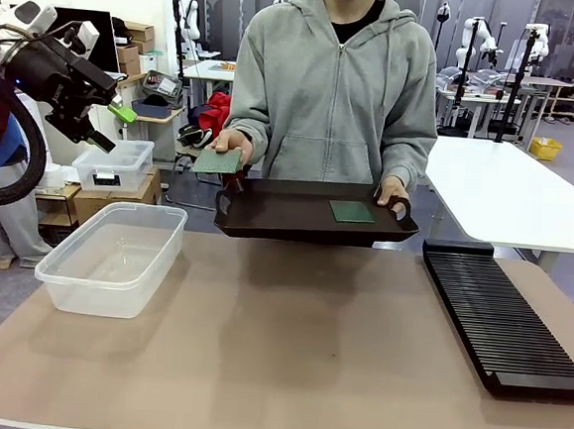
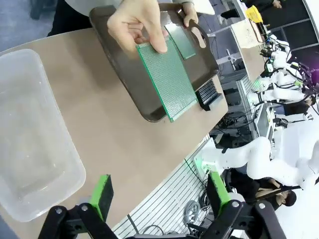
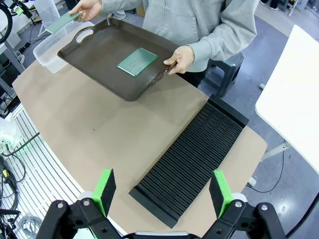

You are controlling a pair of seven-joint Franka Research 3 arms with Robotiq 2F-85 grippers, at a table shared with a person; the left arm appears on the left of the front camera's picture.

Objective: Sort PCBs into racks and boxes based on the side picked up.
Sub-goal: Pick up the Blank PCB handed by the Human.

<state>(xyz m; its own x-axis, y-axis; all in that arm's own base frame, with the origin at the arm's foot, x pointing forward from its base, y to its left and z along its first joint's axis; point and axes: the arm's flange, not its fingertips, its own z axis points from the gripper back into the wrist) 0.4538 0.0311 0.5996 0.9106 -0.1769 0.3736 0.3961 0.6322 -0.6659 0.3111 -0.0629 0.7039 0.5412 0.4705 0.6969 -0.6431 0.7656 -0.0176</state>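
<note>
While hanging near the box (image 1: 101, 297) with the left gripper (image 1: 113, 128) wide open, looks closer than the right gripper (image 3: 162, 191) to the PCB (image 1: 217, 160), held out lengthwise toward it in the person's hand (image 1: 235, 143).

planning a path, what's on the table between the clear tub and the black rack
Bare tabletop, as the front view shows; a tray is held above its far side.

No writing can be read anywhere. The dark label (image 1: 106, 177) on the lidded clear box (image 1: 113, 164), frame left, is too small.
</note>
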